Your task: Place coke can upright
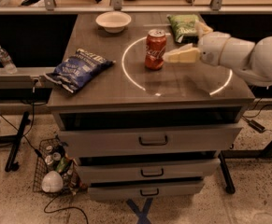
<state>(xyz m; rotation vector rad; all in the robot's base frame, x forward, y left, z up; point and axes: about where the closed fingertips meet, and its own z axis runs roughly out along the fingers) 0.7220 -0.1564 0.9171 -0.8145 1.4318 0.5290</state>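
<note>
The drawer unit point(149, 139) sits nearest, under the table top point(103, 90). A blue chip bag point(79, 69) lies at the left edge. The coke can point(155, 49) stands upright mid-table, inside the white ring mark point(131, 76). The gripper point(184, 42) is just right of the can, fingers spread, released, grasping nothing. Farther back are the green chip bag point(182, 24) and the white bowl point(113, 20).

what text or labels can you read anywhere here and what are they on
Coke can: white script, too blurred to quote.
Blue chip bag: white lettering, too blurred to read.
Green chip bag: nothing readable.
End effector, open beside the coke can: no markings visible.
</note>
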